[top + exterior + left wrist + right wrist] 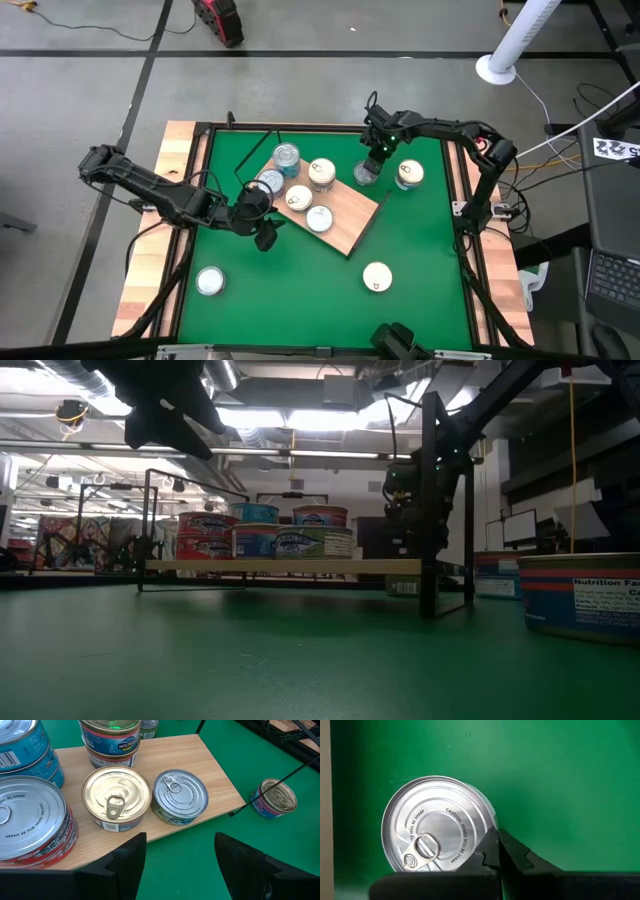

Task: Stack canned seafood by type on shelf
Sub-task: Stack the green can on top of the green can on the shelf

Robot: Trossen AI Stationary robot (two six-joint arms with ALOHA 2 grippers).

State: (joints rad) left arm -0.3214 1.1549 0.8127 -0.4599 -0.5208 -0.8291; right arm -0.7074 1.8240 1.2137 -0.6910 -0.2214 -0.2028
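Shelf (340, 222) sits mid-counter with tins in five spots on it, some stacked. Right gripper (372, 160), jaws clenched empty, hovers over a silver-lidded tin (364, 174) at the shelf's 2 o'clock. Left gripper (262, 222) released at its 9 o'clock.

Silver tin (440, 827): bare metal lid, smooth and glossy, with pressed rings and a metal pull tab.
Cream-gold tin (116, 796): lid of lacquered metal, shiny, with a paper-like printed side label.
Shelf (210, 765): light wood-grain board, matt and smooth.
Mat (420, 240): green, matt, finely textured covering on the worktop.
Side rails (145, 270): pale bare wood.
Left gripper (180, 865): dark matt plastic fingers (127, 862).
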